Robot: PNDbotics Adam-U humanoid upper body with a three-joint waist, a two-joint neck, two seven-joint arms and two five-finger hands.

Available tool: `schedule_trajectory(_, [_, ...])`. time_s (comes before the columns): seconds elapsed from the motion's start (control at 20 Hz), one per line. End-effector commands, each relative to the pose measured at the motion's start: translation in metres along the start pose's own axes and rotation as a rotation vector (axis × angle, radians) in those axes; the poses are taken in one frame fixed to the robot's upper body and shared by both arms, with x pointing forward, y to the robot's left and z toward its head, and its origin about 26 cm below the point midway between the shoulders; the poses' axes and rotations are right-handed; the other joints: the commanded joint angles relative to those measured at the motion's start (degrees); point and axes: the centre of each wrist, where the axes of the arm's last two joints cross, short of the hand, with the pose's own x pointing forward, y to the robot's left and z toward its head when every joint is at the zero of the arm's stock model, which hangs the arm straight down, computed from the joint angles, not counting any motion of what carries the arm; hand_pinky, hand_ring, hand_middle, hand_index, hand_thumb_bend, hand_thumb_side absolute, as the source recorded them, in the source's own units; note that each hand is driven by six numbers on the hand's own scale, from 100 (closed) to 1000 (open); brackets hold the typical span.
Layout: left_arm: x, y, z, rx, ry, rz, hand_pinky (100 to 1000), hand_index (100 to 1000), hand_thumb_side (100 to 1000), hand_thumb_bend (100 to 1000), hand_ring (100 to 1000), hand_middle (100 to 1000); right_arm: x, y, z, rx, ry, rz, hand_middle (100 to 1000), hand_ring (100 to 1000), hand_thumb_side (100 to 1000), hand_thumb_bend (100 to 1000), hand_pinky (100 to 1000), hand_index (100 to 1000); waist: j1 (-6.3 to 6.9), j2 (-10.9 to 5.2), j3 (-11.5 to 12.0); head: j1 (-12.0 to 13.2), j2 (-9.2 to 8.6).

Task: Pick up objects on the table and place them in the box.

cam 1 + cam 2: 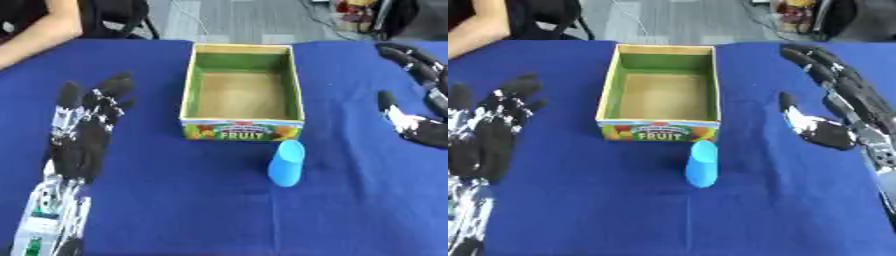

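A light blue cup-shaped object point(287, 163) lies on the blue table just in front of the box. The cardboard box point(243, 131), green inside with a "FRUIT" label on its front wall, stands mid-table with nothing inside. My left hand point(83, 131) hovers open at the left, fingers straight and pointing away, well clear of the cup. My right hand point(833, 107) hovers open at the right of the box, fingers stretched forward and thumb out toward the cup, touching nothing.
The blue tablecloth point(192, 210) covers the whole work area. A person's bare arm point(39, 27) leans on the far left corner. Chairs and clutter stand beyond the far edge.
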Motion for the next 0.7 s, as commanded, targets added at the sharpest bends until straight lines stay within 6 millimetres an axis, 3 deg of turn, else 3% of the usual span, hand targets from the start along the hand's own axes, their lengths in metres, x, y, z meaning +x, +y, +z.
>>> schedule_trajectory(0.05, [0.004,-0.001,-0.003,-0.014,-0.016,-0.001,901,807,1000,830,941,917,-0.006,-0.006,-0.010,0.023,-0.029,0.012,943,880,808,100,1000,998,-0.13,-0.79,0.22,-0.76,-0.66])
schedule_trajectory(0.7, [0.003,-0.003,-0.003,-0.028,-0.014,0.008,902,805,1000,828,944,919,-0.015,0.020,-0.047,0.085,-0.071,-0.087,926,862,803,100,1000,994,-0.14,-0.80,0.91,-1.58,-0.32])
